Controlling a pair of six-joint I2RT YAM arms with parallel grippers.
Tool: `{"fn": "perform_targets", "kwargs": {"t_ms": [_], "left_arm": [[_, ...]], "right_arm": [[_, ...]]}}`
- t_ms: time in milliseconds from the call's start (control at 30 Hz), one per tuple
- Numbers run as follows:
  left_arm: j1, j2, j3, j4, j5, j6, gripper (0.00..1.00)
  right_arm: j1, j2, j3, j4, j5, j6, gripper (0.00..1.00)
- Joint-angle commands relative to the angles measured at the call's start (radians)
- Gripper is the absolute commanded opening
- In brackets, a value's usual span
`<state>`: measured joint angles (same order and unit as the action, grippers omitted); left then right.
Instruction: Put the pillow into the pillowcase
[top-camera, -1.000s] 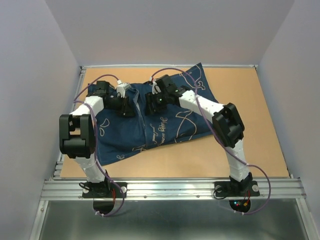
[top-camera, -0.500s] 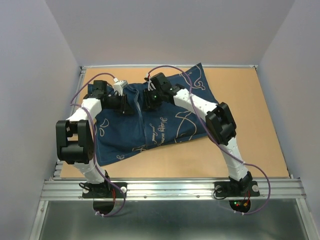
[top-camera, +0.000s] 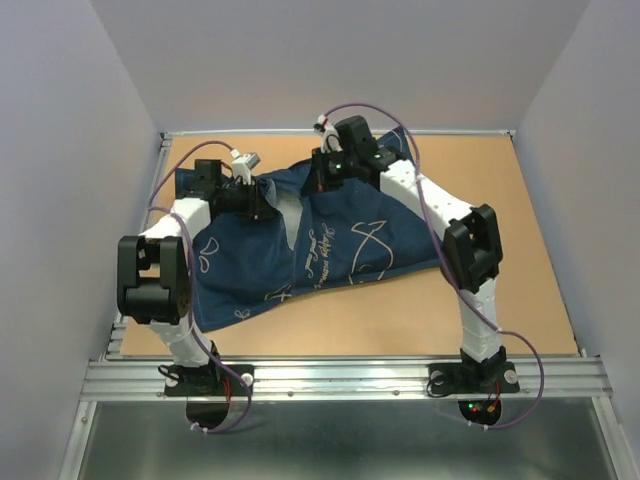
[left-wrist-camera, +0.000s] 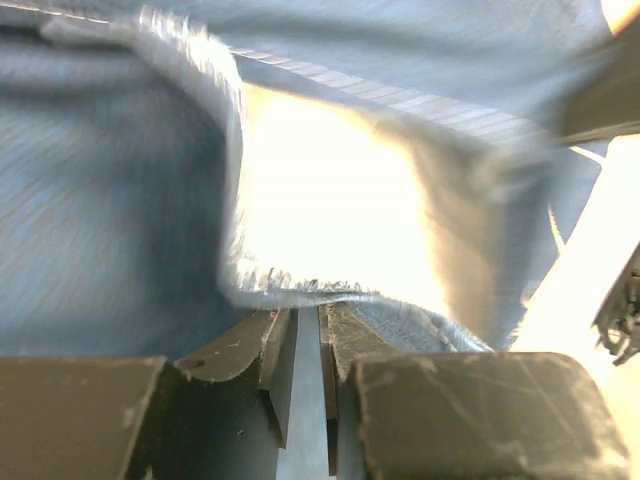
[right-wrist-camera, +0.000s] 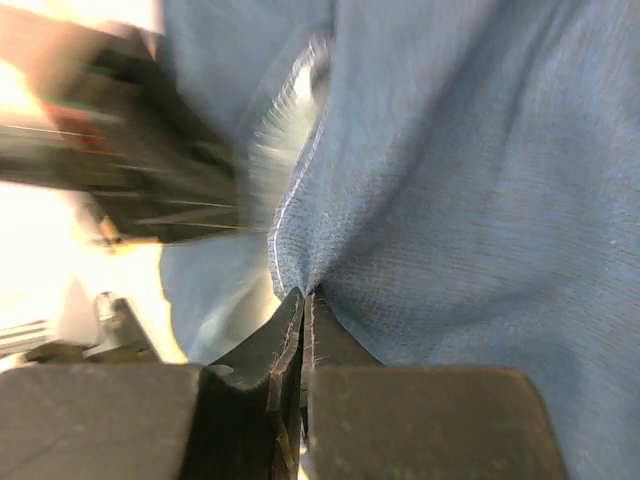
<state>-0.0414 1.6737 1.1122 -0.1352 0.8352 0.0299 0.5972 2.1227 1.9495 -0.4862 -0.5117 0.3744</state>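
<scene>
pillowcase (top-camera: 330, 245): navy, lumpy, lying mid-counter (top-camera: 500, 290), far edge raised and spread open
opening: pale patch (top-camera: 290, 215) inside, pillow or lining, can't tell
left fingers (left-wrist-camera: 272, 365): nearly closed, pinching the case's edge
right fingers (right-wrist-camera: 285, 345): closed tight on a fold of the case

script lettering (top-camera: 313, 250) on pillowcase (top-camera: 240, 270) partly legible, "Happy mom…"
</scene>
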Motion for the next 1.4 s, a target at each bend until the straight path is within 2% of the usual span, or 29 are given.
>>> {"fn": "perform_targets", "kwargs": {"t_ms": [0, 67, 133, 167, 233, 267, 367, 433, 500, 633, 800, 867, 1000, 1100, 1200, 1267, 1333, 1367], "left_arm": [[-0.081, 0.135, 0.015, 0.109, -0.107, -0.027, 0.25], [-0.089, 0.193, 0.038, 0.114, -0.123, -0.027, 0.29], [-0.091, 0.236, 0.061, 0.121, -0.111, -0.059, 0.42], [-0.091, 0.236, 0.063, 0.128, -0.091, -0.055, 0.55], [-0.078, 0.193, 0.055, 0.120, 0.012, -0.036, 0.67], [-0.069, 0.163, 0.046, 0.108, 0.042, -0.010, 0.70], [-0.013, 0.019, -0.012, 0.082, 0.155, 0.019, 0.70], [0.023, -0.092, -0.052, 0.060, 0.180, 0.024, 0.70], [0.081, -0.179, -0.071, 0.014, 0.157, 0.033, 0.70], [0.182, -0.233, -0.058, -0.101, 0.070, 0.050, 0.70], [0.216, -0.223, -0.064, -0.193, -0.103, 0.096, 0.68], [0.212, -0.209, -0.101, -0.153, -0.093, 0.081, 0.67], [0.155, -0.114, -0.104, -0.080, -0.090, 0.056, 0.65], [0.074, 0.006, -0.046, -0.024, -0.096, 0.033, 0.65], [0.002, 0.156, 0.124, -0.023, -0.131, 0.044, 0.65], [-0.032, 0.260, 0.303, -0.040, -0.146, 0.031, 0.65], [-0.023, 0.303, 0.461, -0.096, -0.121, 0.034, 0.66], [-0.014, 0.294, 0.486, -0.104, -0.120, 0.048, 0.69]], "right_arm": [[-0.013, -0.125, -0.029, 0.112, -0.166, 0.044, 0.00], [-0.014, -0.136, -0.043, 0.130, -0.194, 0.063, 0.01], [-0.014, -0.135, -0.058, 0.139, -0.209, 0.077, 0.00], [-0.014, -0.130, -0.064, 0.144, -0.212, 0.080, 0.00], [-0.014, -0.107, -0.075, 0.147, -0.229, 0.093, 0.00], [-0.014, -0.103, -0.081, 0.149, -0.237, 0.098, 0.01], [-0.014, -0.078, -0.095, 0.156, -0.240, 0.109, 0.01], [-0.016, -0.060, -0.096, 0.162, -0.238, 0.115, 0.00], [-0.007, -0.029, -0.089, 0.175, -0.248, 0.124, 0.01], [0.036, 0.040, -0.054, 0.199, -0.249, 0.136, 0.00], [0.091, 0.160, -0.034, 0.213, -0.246, 0.169, 0.01], [0.095, 0.207, -0.032, 0.216, -0.238, 0.169, 0.01], [0.069, 0.238, -0.011, 0.215, -0.082, 0.136, 0.01], [-0.037, 0.278, 0.078, 0.213, 0.008, 0.136, 0.01], [-0.127, 0.280, 0.121, 0.212, 0.058, 0.113, 0.01], [-0.166, 0.266, 0.123, 0.210, 0.052, 0.087, 0.01], [-0.212, 0.209, 0.105, 0.201, -0.012, 0.049, 0.37], [-0.224, 0.169, 0.091, 0.189, -0.030, 0.031, 0.57]]}}
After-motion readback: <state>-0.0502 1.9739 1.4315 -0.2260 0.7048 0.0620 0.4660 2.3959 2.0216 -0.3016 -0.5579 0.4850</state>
